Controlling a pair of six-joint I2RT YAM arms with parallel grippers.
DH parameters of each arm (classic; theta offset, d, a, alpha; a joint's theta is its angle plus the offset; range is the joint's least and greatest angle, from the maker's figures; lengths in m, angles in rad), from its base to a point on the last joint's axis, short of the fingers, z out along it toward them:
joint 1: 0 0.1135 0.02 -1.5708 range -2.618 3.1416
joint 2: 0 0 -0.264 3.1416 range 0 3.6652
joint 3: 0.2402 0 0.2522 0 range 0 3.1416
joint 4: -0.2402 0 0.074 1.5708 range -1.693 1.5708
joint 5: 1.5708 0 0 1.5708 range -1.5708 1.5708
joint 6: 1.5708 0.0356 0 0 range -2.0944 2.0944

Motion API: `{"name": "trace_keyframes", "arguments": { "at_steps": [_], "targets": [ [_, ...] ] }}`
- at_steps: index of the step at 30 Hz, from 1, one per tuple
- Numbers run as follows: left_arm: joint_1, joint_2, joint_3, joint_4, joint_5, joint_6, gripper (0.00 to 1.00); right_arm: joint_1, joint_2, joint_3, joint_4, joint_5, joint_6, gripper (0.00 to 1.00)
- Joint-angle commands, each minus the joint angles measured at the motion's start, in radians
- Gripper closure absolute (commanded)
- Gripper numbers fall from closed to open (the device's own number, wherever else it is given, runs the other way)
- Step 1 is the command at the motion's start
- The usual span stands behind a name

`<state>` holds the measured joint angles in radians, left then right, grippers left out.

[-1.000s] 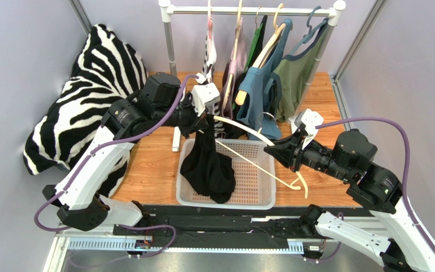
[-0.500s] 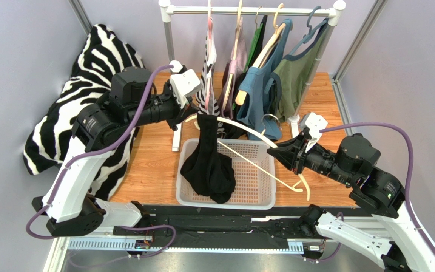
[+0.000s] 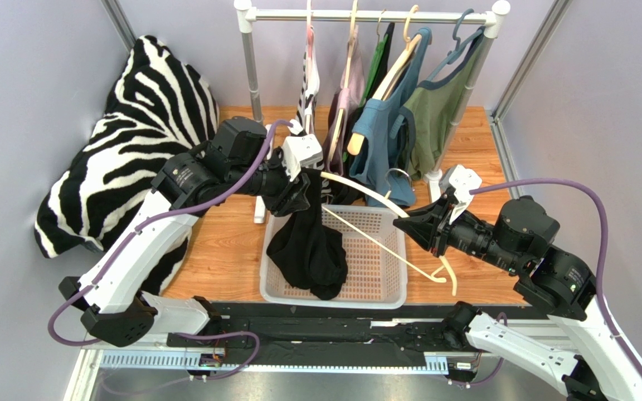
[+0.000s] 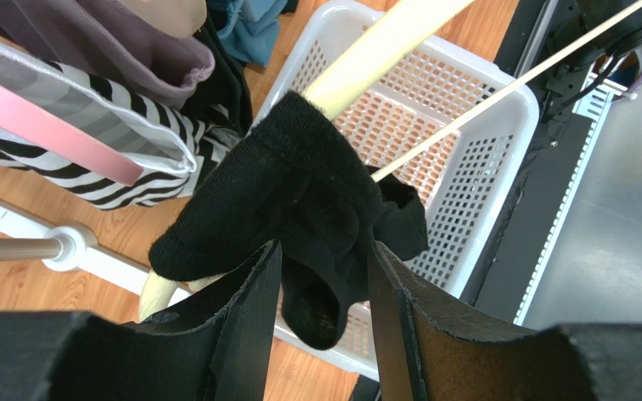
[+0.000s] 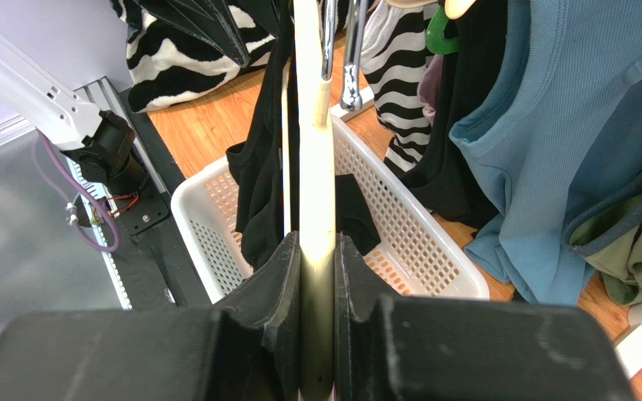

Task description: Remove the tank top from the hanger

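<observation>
TABLETOP, L to R: A zebra-print cushion point(image 3: 132, 125) slumps at far left, well apart from the L pincer point(image 3: 302, 189), on its outer side. The L arm reaches in over the wooden table point(image 3: 224, 242), its pincer part-open at the top of the black tank top point(image 3: 308, 251). In the wrist view the two fingers point(image 4: 253, 309) stand apart w/ a fold of the black cloth btwn them; whether they press it cannot be told. The tank top hangs bunched from one end of the cream hanger point(image 3: 383, 244), right at the L pincer's tips. Its lower part droops below the pincer into the white basket point(image 3: 379, 267). The basket sits under & btwn both pincers.

The hanger runs tilted across the basket, from the L pincer to the R pincer point(image 3: 401, 222). The R pincer is clamped narrow on the hanger's flat edge, fingers point(image 5: 278, 276) tight on both sides.

Beyond both pincers, other tops hang on a metal rail point(image 3: 366, 15): a striped one nearest the L pincer, then a blue top point(image 3: 379, 134) & a green top point(image 3: 433, 109) beyond the R pincer.
</observation>
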<state>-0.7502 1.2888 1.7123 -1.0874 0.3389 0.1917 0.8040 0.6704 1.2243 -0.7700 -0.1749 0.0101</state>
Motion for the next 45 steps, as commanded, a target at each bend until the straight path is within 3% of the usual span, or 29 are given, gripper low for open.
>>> {"name": "trace_keyframes", "arguments": {
  "at_steps": [1, 3, 9, 12, 28, 33, 34, 35, 38, 45],
  "targets": [
    [0.006, 0.021, 0.076, 0.038, 0.028, -0.038, 0.51, 0.001, -0.009, 0.014, 0.075, -0.020, 0.022, 1.00],
    [0.005, 0.032, 0.092, 0.040, 0.043, -0.044, 0.56, 0.003, -0.012, 0.011, 0.077, -0.023, 0.025, 1.00],
    [0.006, 0.063, 0.115, 0.044, 0.038, -0.046, 0.90, 0.001, -0.018, -0.006, 0.084, -0.040, 0.039, 1.00],
    [0.006, 0.069, 0.122, 0.043, 0.023, -0.040, 1.00, 0.001, -0.022, -0.013, 0.084, -0.041, 0.040, 1.00],
    [0.009, 0.018, 0.150, 0.040, -0.156, 0.018, 1.00, 0.001, -0.055, 0.001, 0.017, -0.012, 0.028, 1.00],
    [0.025, -0.014, 0.116, 0.037, -0.074, 0.000, 1.00, 0.001, -0.057, 0.004, 0.012, 0.003, 0.024, 1.00],
    [0.025, -0.022, 0.084, 0.038, -0.054, -0.006, 0.95, 0.001, -0.058, 0.004, 0.015, 0.003, 0.027, 1.00],
    [0.025, -0.034, 0.067, 0.038, -0.016, -0.014, 0.68, 0.001, -0.054, 0.004, 0.023, 0.005, 0.027, 1.00],
    [0.028, -0.057, -0.020, 0.040, 0.056, -0.040, 0.47, 0.001, -0.051, 0.004, 0.034, 0.003, 0.028, 1.00],
    [0.028, -0.088, -0.178, 0.037, 0.166, -0.070, 0.42, 0.001, -0.038, 0.020, 0.038, 0.009, 0.025, 1.00]
  ]
}}
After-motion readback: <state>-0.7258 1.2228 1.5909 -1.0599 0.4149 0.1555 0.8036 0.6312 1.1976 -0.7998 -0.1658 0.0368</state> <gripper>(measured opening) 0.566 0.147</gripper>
